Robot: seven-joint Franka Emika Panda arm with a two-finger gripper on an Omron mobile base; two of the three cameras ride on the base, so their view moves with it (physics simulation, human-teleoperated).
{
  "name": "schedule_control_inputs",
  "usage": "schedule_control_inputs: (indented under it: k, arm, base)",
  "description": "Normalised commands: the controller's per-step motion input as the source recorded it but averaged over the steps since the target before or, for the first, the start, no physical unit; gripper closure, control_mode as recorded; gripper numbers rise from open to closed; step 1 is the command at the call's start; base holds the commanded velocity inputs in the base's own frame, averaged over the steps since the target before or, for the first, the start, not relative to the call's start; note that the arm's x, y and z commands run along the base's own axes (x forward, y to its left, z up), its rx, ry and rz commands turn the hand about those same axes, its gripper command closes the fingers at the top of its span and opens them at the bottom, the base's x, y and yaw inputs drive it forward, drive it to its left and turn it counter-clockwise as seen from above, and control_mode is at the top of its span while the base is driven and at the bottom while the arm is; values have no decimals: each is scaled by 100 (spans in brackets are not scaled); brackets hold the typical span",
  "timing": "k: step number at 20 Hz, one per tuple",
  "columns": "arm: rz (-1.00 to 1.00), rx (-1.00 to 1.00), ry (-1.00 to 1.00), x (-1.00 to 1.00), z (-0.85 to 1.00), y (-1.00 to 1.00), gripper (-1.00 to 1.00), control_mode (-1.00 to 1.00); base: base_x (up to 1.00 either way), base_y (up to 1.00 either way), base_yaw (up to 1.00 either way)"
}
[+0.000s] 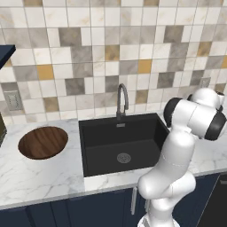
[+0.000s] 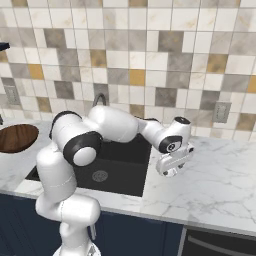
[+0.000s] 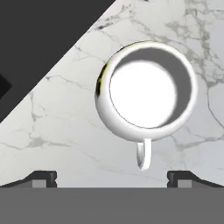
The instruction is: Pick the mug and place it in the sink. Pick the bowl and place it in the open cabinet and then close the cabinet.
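1. Hiding the mug [image 3: 146, 92] in the right base view, gripper [image 2: 172, 167] hovers above it, jaws spread wide, empty.
2. Standing upright on veined marble counter [image 3: 65, 127] beside black sink [image 1: 122, 142]; glossy, round, loop-handled.
3. Resting left of sink: grained wooden bowl [image 1: 43, 142].

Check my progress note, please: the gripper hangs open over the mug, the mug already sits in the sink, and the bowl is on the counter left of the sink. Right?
One thing is wrong. The mug is not in the sink; the hand view shows it upright on the marble counter beside it. The open gripper above it and the bowl are as stated.
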Motion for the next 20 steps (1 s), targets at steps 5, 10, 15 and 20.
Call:
schedule_control_inputs:
  k: [5,10,15,20]
  arm:
    - [0,9,3,6,-5,-22,-100,-100]
    - [1,6,3,9,-10,-16,-100,-100]
    - [0,1,3,18,-8,0,-100,-100]
    - [0,0,1,13,-4,0,-100,-100]
  base:
    - [0,0,0]
    - [0,0,0]
    - [0,0,0]
    - [0,0,0]
